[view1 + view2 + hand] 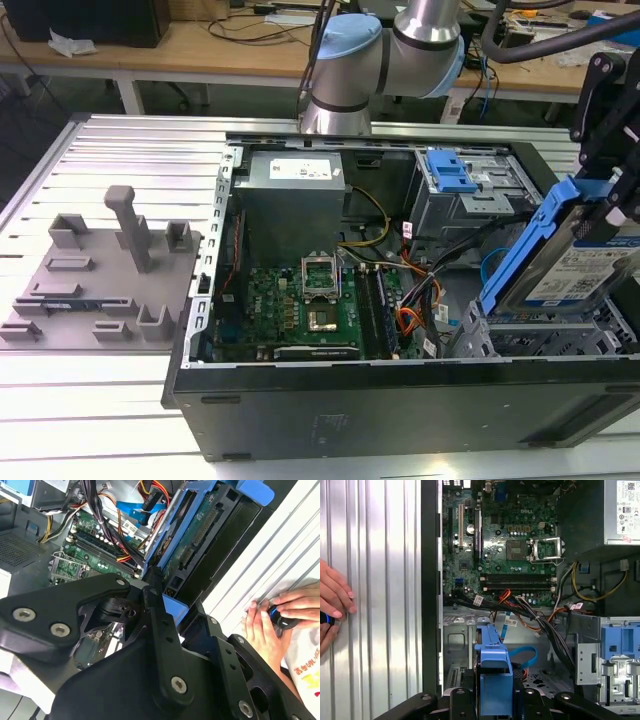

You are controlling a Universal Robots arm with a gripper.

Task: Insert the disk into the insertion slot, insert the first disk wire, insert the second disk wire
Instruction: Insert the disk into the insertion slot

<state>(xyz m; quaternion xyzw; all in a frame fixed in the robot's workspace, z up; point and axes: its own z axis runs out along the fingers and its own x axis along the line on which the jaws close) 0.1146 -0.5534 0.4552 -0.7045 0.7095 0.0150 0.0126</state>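
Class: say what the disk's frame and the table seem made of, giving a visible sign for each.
Frame around the disk: likely moulded plastic, uniform bright blue with a dull sheen. Table: probably aluminium, matt pale silver, with straight ribs that look extruded.

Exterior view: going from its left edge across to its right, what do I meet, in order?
Grey fixture plate → motherboard → orange and black cables → the disk, held tilted in its blue frame.
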